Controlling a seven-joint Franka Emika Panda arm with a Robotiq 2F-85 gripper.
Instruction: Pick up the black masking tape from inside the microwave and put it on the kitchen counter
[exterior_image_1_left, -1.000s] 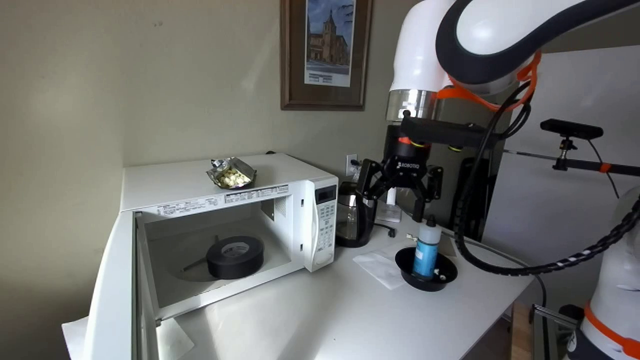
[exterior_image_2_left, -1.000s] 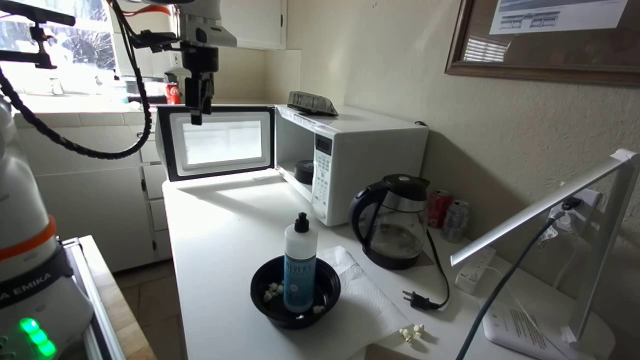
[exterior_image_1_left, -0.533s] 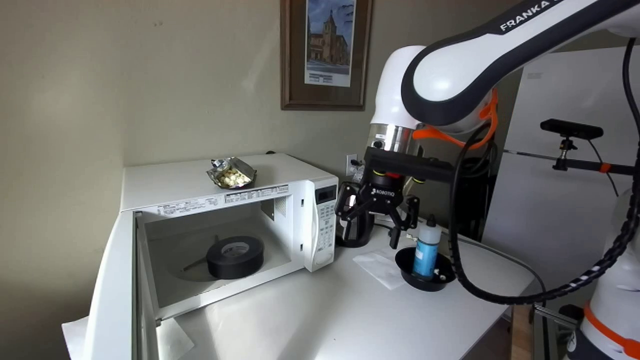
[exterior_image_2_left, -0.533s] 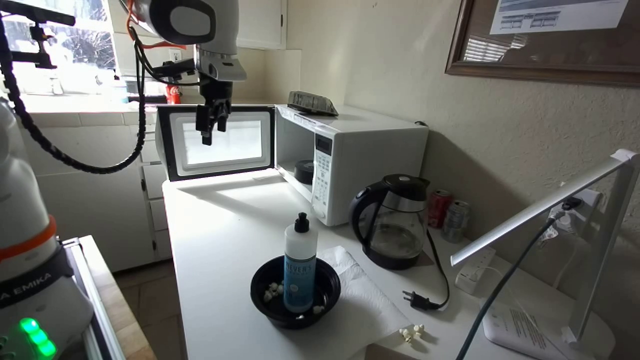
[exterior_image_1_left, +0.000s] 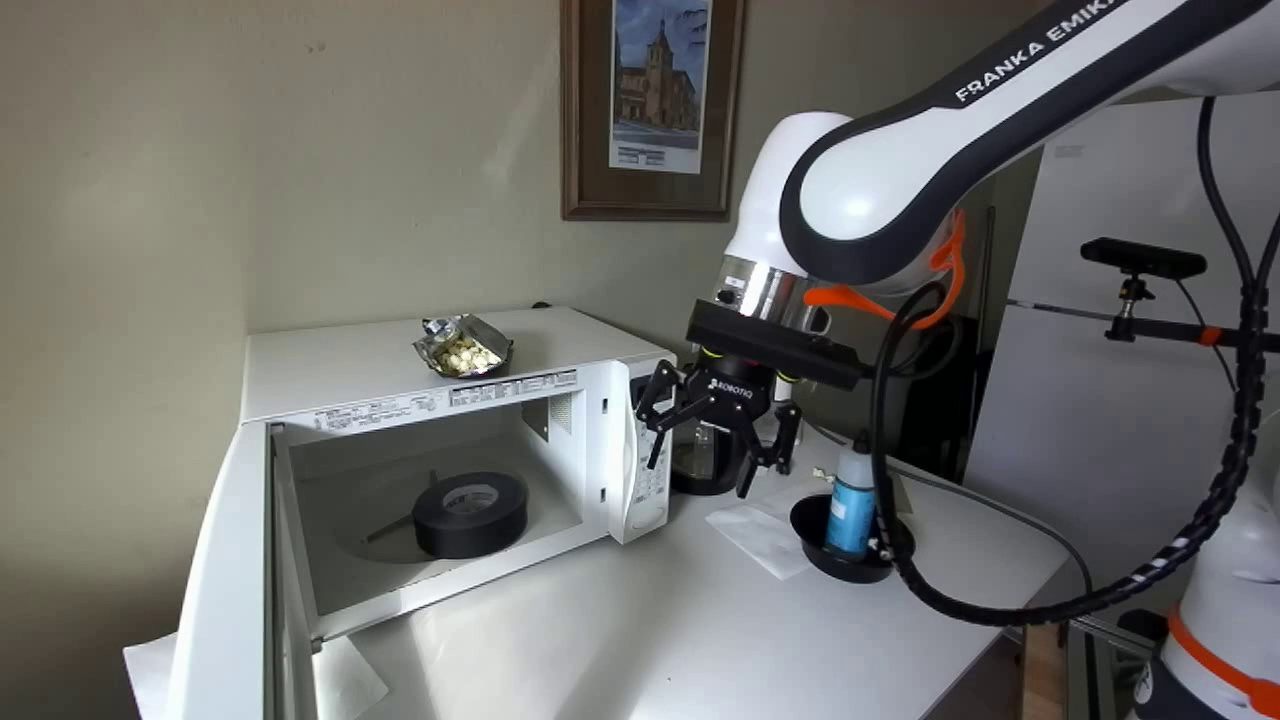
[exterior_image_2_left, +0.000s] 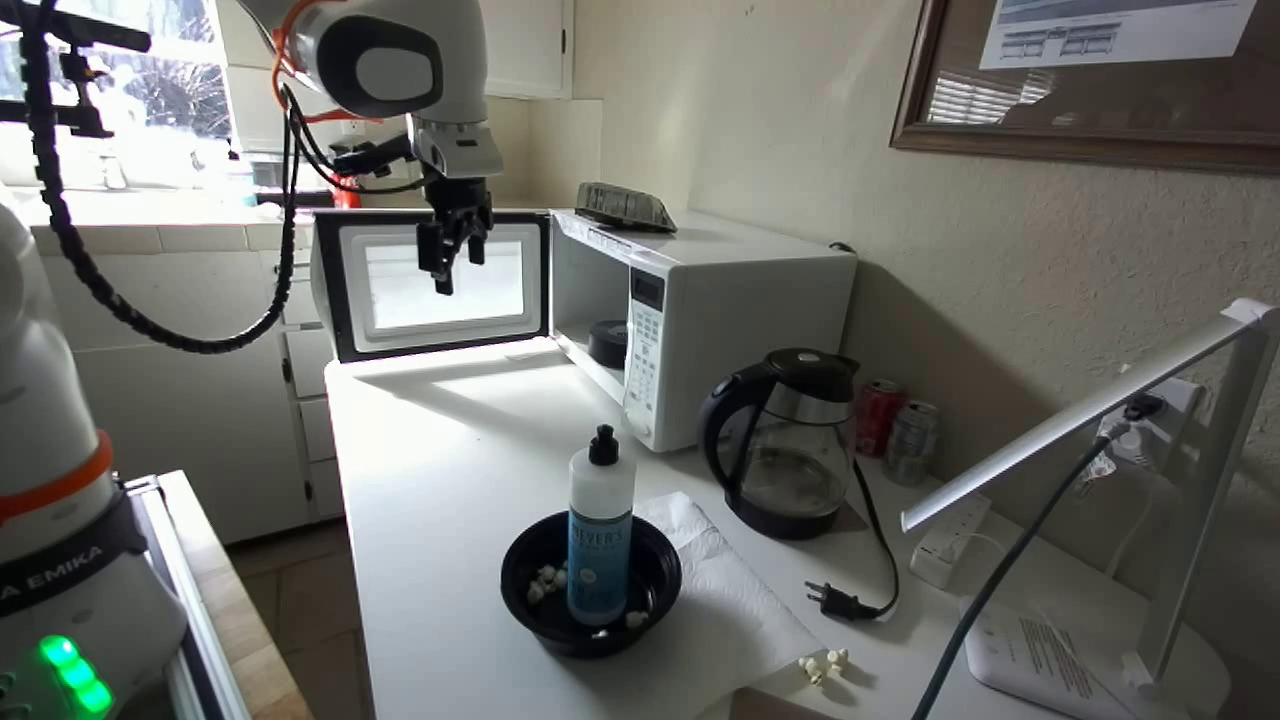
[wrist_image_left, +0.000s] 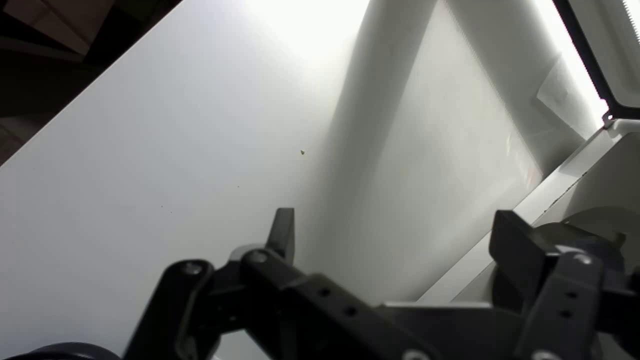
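My claw (wrist_image_left: 396, 225) hangs spread and empty above the desk (exterior_image_1_left: 620, 630). The black tape (exterior_image_1_left: 470, 530) lies flat inside the microwave (exterior_image_1_left: 330, 370), its door (exterior_image_2_left: 475, 300) open; reach, grasp, removal and placement, I judge, all remain undone.

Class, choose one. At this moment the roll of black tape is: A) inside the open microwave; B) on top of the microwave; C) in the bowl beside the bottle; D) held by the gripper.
A: the black masking tape lies inside the microwave, and the gripper is outside, open and apart from it.
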